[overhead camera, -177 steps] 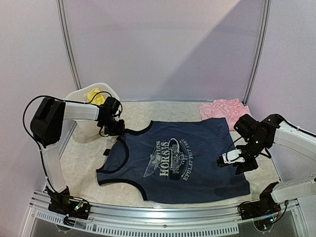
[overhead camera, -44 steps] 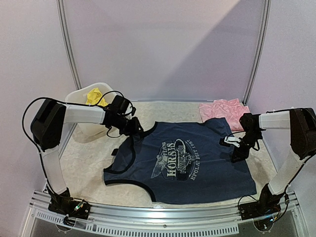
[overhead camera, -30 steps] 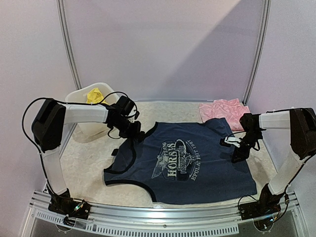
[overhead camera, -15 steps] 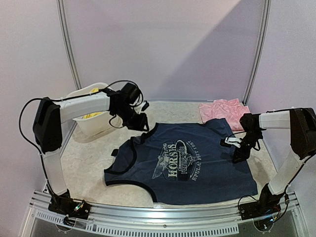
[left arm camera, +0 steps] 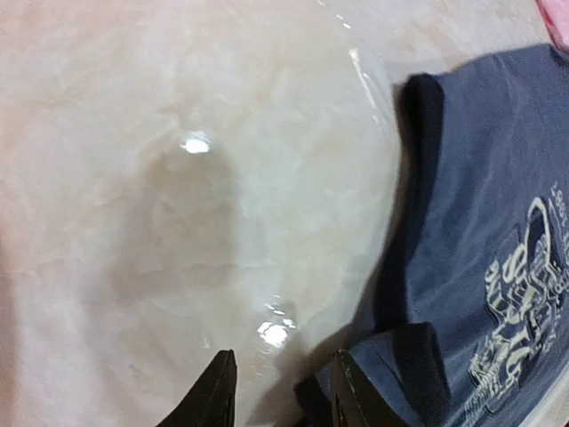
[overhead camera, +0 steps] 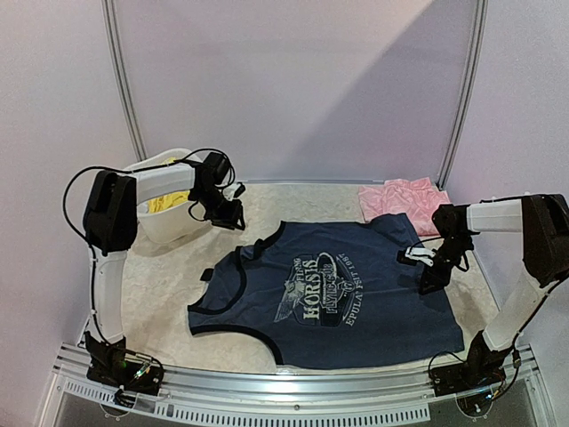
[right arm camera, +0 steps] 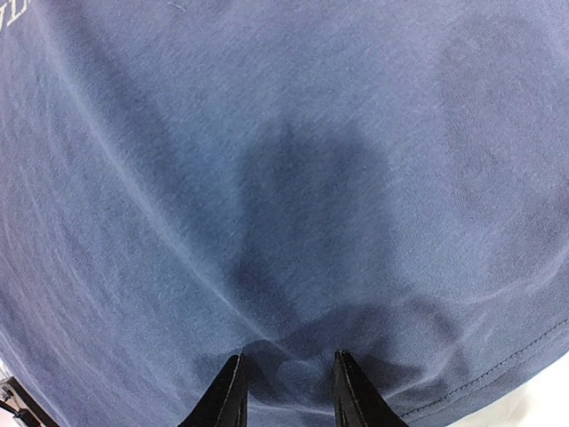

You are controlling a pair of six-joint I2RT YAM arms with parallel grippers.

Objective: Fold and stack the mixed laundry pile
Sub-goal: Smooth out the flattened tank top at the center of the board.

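Marbling in cream and beige covers the glossy tabletop (overhead camera: 151, 285), which throws back bright glints of light in the left wrist view. Plain lilac walls (overhead camera: 293, 89) close the space on three sides. Two thin curved metal poles (overhead camera: 120, 80) rise at the back corners, and a slotted aluminium rail (overhead camera: 293, 391) runs along the near edge.

A navy sleeveless top (overhead camera: 338, 294) with a pale horse print and lettering lies spread flat, print up, across the middle and right of the surface, its shoulder straps pointing left. At the top's far right corner its edge meets a thin pink ruffled piece (overhead camera: 400, 197), bunched close to the back wall. Off to the far left of the top stands a white plastic tub (overhead camera: 164, 229) with a crumpled yellow piece (overhead camera: 164, 203) inside.

The left gripper (overhead camera: 233, 219) hangs over bare surface between the tub and the top's nearest strap, its fingers apart with nothing between them. The right gripper (overhead camera: 427, 283) presses down on the top near its right hem. Its fingers are apart on the navy cloth, and creases fan out from the tips.
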